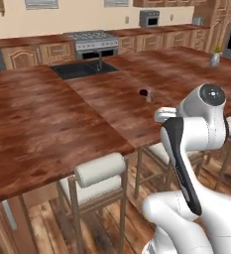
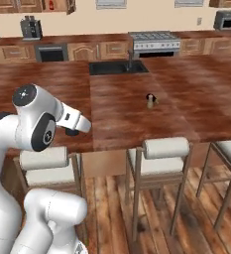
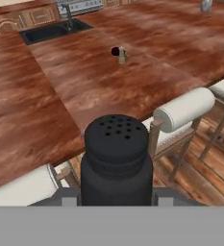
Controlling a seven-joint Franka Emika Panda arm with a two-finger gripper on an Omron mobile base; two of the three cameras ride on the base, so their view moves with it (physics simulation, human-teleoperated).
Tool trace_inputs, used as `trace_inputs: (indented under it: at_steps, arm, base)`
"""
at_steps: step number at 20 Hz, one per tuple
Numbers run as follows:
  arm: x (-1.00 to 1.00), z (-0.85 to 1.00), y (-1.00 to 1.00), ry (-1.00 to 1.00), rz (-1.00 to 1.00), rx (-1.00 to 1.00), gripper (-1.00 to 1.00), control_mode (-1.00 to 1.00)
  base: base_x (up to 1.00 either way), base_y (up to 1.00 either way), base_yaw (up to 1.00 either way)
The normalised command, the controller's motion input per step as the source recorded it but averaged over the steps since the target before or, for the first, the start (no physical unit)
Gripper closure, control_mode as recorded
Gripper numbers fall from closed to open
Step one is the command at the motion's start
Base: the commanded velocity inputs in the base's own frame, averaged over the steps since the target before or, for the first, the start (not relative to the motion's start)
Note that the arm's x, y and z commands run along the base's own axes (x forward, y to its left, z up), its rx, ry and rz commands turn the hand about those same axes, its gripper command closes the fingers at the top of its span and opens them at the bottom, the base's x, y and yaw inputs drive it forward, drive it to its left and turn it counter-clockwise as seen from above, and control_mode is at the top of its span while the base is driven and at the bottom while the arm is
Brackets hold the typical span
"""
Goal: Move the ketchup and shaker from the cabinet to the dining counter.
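I see the black shaker (image 3: 116,161) right in front of the hand camera, standing straight up with its holed top facing me. My hand (image 3: 116,199) is clamped on the shaker, down low on its body. The shaker is up in the air, over the near edge of the worktop (image 1: 47,124), above the white stools (image 3: 184,111) that stand along that edge.

The worktop is big, shiny and reddish-brown. Out near its middle lies a small thing (image 3: 119,54), dark at one end and tan at the other, too small for me to tell what it is. A black sink (image 1: 83,68) with a tap sits at the far edge of the worktop. A little vase (image 1: 215,58) stands near the far right corner.

In the base views my white arm (image 2: 35,124) bends over the near edge.
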Motion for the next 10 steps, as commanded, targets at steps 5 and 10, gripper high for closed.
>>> trace_inputs:
  at_steps: [5,10]
  arm:
    - [0.0,0.0,0.0,0.0,0.0,0.0,1.0,1.0]
    - [0.0,0.0,0.0,0.0,0.0,0.0,1.0,1.0]
  base:
    - [0.42,-0.22,0.48]
    - [0.19,-0.42,0.33]
